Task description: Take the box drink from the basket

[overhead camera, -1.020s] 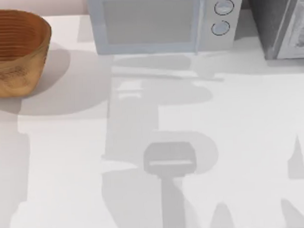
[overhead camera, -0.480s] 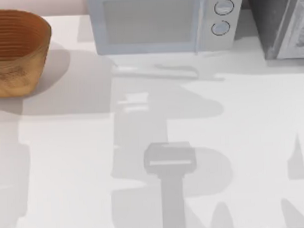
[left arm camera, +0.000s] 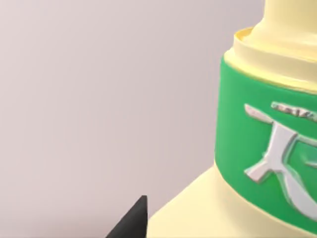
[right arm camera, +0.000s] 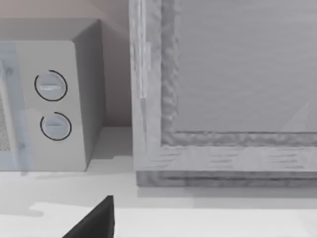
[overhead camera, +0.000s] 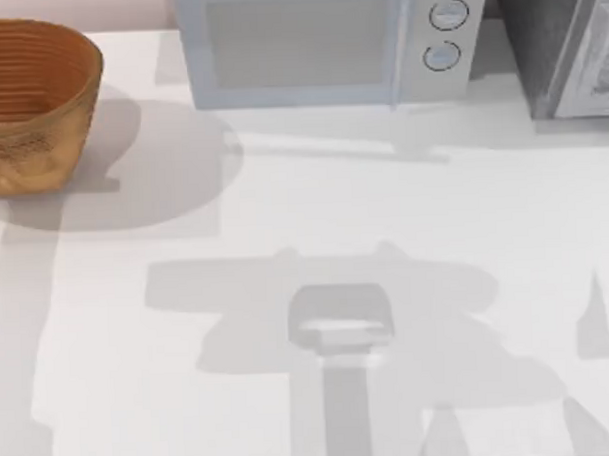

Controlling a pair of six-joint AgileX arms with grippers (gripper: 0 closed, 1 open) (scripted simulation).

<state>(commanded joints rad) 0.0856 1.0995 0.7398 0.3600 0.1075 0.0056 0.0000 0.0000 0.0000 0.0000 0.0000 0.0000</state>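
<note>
Left wrist view, box drink [left arm camera: 267, 148] close against fingers [left arm camera: 131, 222]

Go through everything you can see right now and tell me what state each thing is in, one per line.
box drink: close in front of the left wrist camera, upright, cap out of frame.
basket: upright at the table's far left, no drink visible inside.
microwave: door shut.
grey cabinet: standing right of the microwave.
table: shadowed by the arms.

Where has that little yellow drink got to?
The box drink looms close in the left wrist view, beside a dark fingertip of the left end effector; the basket sits at the table's far left.
</note>
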